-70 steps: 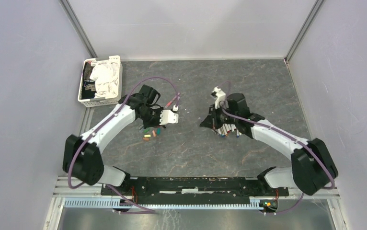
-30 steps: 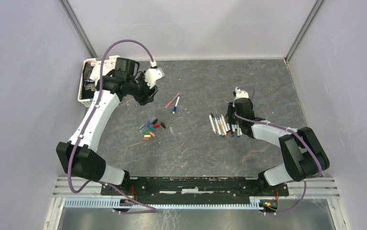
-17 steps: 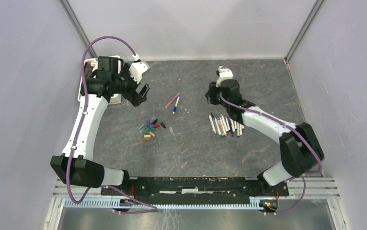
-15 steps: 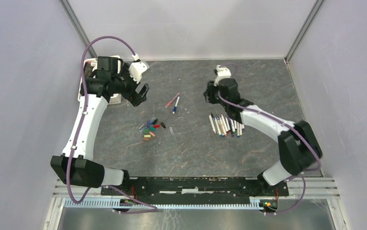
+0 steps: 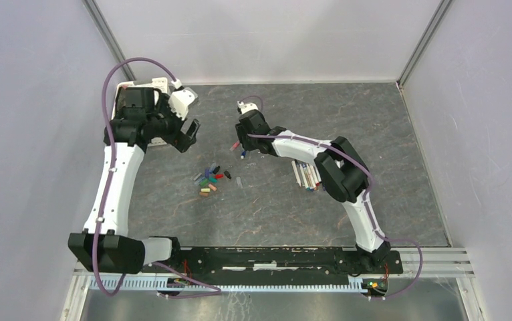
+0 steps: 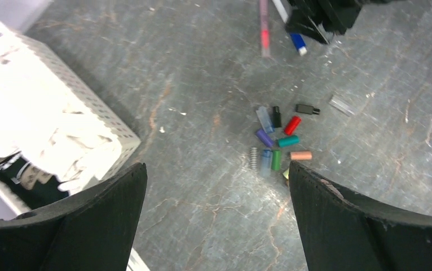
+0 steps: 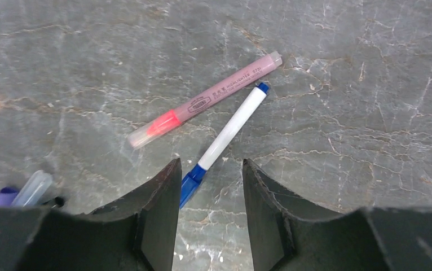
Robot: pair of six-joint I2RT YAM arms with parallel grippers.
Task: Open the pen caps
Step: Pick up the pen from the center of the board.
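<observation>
Swinging left from the pen row (image 5: pixel 305 175), the right gripper (image 7: pixel 208 169) now hovers half-open and empty over the blue cap (image 7: pixel 190 185) of a white pen (image 7: pixel 230 129) — likely the next uncapping; the left gripper (image 6: pixel 215 166) gapes wide, empty.

Lit softly and evenly from overhead, with only faint, short shadows on the grey tabletop (image 5: pixel 373 120). Blown out to near white over the basket (image 6: pixel 84 99) contents. Crisp enough to show print on the highlighter (image 7: pixel 202 107). Dark and slightly soft along the close fingers of the left pincer (image 6: pixel 216 169) and right pincer (image 7: pixel 210 169).
</observation>
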